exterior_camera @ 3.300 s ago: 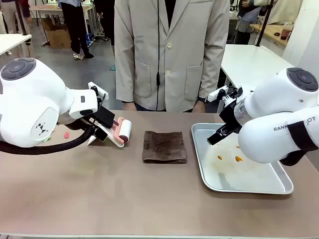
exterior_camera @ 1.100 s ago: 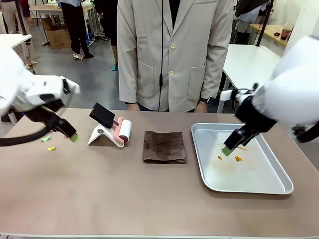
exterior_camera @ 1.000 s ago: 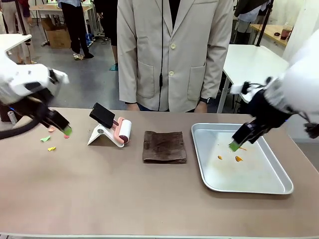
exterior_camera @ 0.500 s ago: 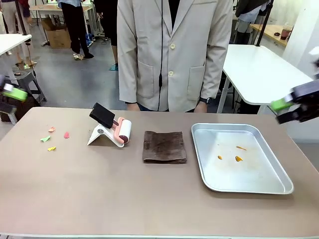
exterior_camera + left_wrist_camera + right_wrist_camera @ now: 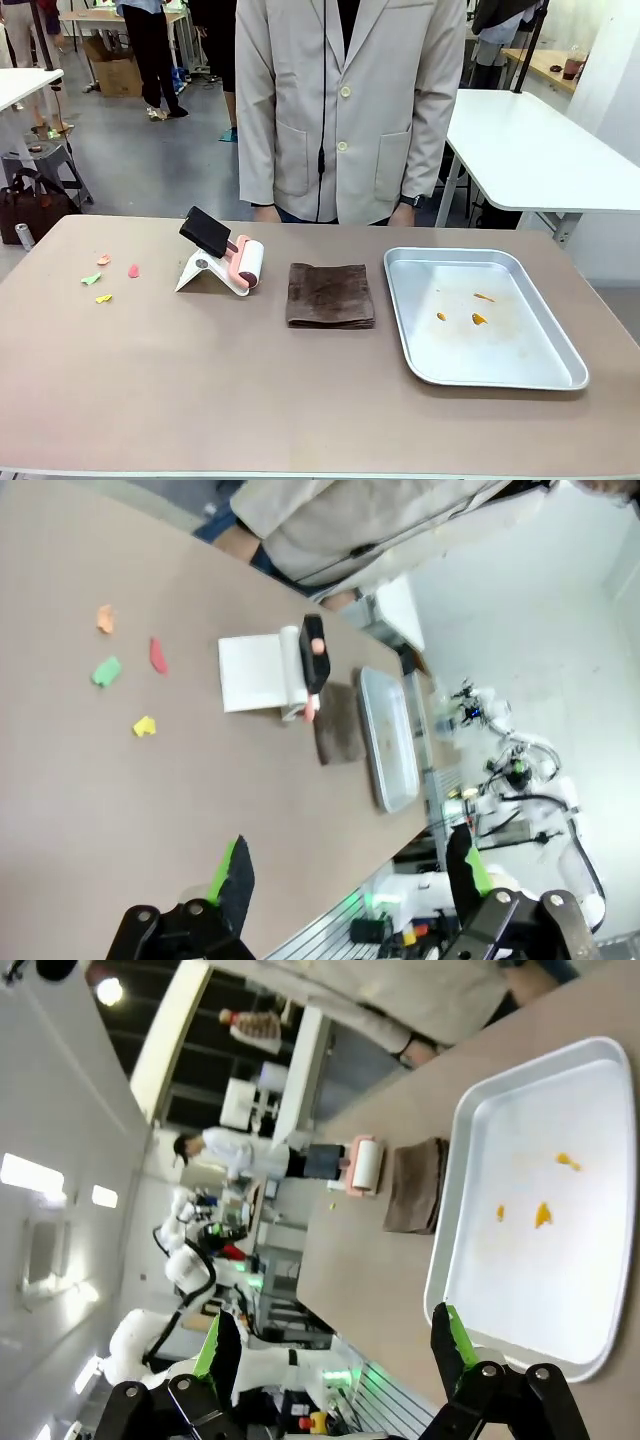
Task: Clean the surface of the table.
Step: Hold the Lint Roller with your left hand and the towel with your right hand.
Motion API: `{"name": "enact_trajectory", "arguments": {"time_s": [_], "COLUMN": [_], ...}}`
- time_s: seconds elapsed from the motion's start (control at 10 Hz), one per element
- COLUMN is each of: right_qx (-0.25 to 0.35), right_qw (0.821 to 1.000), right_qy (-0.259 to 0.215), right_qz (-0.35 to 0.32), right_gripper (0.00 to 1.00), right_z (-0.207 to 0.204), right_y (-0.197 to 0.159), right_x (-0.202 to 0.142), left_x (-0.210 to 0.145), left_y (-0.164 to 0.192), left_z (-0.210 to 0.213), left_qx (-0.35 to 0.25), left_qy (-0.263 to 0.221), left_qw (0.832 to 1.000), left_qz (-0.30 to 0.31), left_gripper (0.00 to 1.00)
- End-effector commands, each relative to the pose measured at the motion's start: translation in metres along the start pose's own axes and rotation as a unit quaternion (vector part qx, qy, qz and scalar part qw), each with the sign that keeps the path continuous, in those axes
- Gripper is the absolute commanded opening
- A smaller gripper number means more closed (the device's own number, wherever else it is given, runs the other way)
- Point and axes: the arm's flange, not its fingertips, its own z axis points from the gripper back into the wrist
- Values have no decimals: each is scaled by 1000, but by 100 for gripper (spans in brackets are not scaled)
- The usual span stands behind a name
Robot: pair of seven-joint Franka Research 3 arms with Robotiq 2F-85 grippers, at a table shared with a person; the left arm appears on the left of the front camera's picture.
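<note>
Across taupe table (image 5: 300, 400), beneath cloth (image 5: 330, 295) and tray (image 5: 510, 350), spot coloured scraps (image 5: 91, 279) at left. With both jaws released, empty, take roller (image 5: 250, 262) by black handle; press evenly over scraps.

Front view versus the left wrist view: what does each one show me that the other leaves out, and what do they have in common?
Front view's own: three orange bits lying in the metal tray, which the wrist camera sees nearly edge-on. Left wrist view's own: the left gripper, open with nothing between its fingers. Shared: the table, the metal tray, four coloured scraps near one end, the lint roller on its white stand, the folded brown cloth and the person in a beige coat at the far side.
</note>
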Motion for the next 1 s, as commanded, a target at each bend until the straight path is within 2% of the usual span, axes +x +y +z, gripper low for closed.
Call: {"name": "enact_trajectory", "arguments": {"time_s": [0.0,0.1,0.2,0.3,0.4,0.6,0.7,0.8,0.9], "right_qx": [14,14,-3,-33,2,2,-11,-65,-92], "right_qw": [1000,999,998,995,999,999,998,995,991], "right_qy": [-21,-41,-55,-87,-38,-38,-45,-45,-57], "right_qz": [-6,-22,-27,19,-37,-37,-30,-69,-81], "right_gripper": [100,100,100,100,100,100,100,100,100], "right_z": [-9,-3,-3,-5,17,17,16,11,-1], "right_y": [-18,-28,-31,-32,-36,-36,-40,-37,-23], "right_x": [-21,-22,-22,-25,-5,-5,-4,-4,0], "left_x": [-6,-20,-31,-8,-8,-8,-13,-6,5], "left_y": [7,1,-16,11,11,11,8,7,2], "left_z": [-5,-20,-47,-1,-1,-1,-8,-8,-13], "left_qx": [-36,-39,-5,-29,-29,-29,-23,-35,-35], "left_qy": [-40,-52,-60,-39,-39,-39,-44,-18,-4], "left_qw": [998,998,998,998,998,998,998,999,999], "left_qz": [10,21,32,26,26,26,40,35,35], "left_gripper": [100,100,100,100,100,100,100,100,100]}}
